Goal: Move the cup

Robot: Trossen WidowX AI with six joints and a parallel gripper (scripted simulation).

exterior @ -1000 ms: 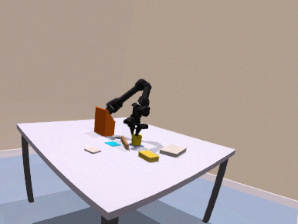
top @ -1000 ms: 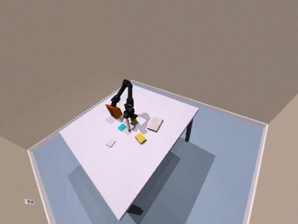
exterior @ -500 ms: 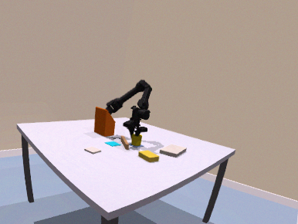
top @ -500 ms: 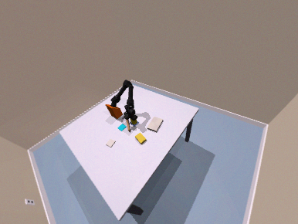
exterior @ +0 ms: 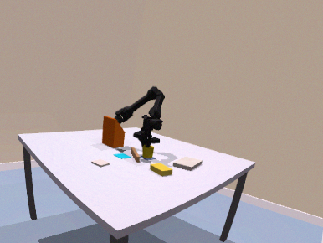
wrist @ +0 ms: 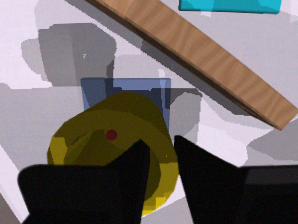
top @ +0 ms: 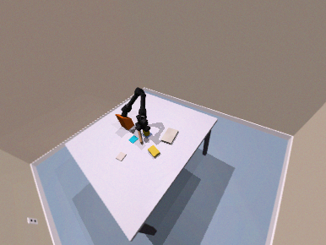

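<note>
The yellow cup [top: 146,133] [exterior: 148,152] [wrist: 135,102] stands upright on the blue pad [wrist: 140,85]. A red marble [wrist: 111,135] shows inside it; the rest of the inside is dark or behind a finger. The other pad, cyan [top: 133,139] [exterior: 122,156] [wrist: 230,5], lies bare beyond the wooden bar. My gripper [wrist: 162,140] [exterior: 147,145] is down at the cup, with one finger inside it and the other outside. The cup's wall is between the fingers. They are partly open, and a narrow gap shows between the inner finger and the wall.
The wooden bar [top: 140,136] [exterior: 135,154] [wrist: 200,55] lies between the two pads. A yellow block [top: 154,151] [exterior: 161,169] and a beige slab [top: 170,135] [exterior: 187,162] lie beyond the cup. A small pale tile [top: 121,156] [exterior: 100,162] and an orange block [top: 125,122] [exterior: 112,132] are on the cyan pad's side.
</note>
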